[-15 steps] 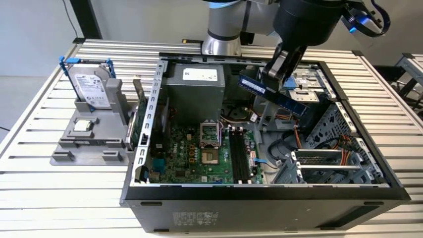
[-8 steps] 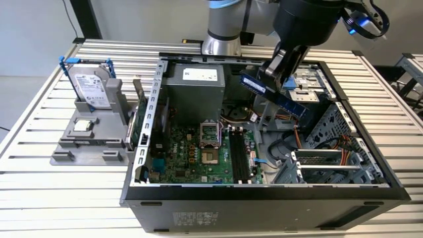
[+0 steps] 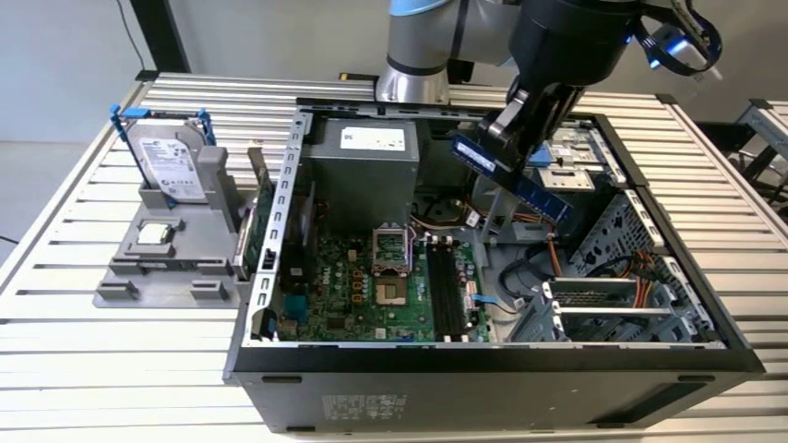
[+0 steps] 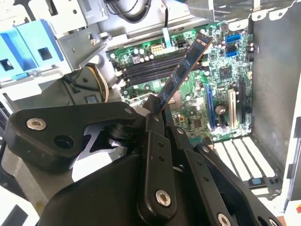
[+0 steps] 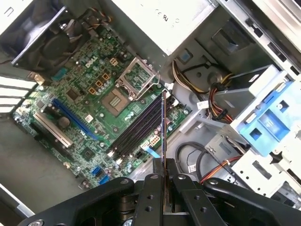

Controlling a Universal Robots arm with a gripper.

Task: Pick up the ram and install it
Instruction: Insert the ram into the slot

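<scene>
In the exterior view, the gripper [image 3: 515,138] is clamped on the ram [image 3: 543,197], which it holds tilted in the air above the open computer case [image 3: 493,358]. The white labels on the power supply [image 3: 373,138] and the hard drive [image 3: 170,164] are too small to read. In the second wrist view, the fingers [image 4: 155,127] pinch the ram near its middle. In the first wrist view, the ram shows edge-on above the black memory slots [image 5: 138,127], not seated.

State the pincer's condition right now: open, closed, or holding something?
Pincer: closed on the ram, which hangs tilted above the motherboard.
</scene>
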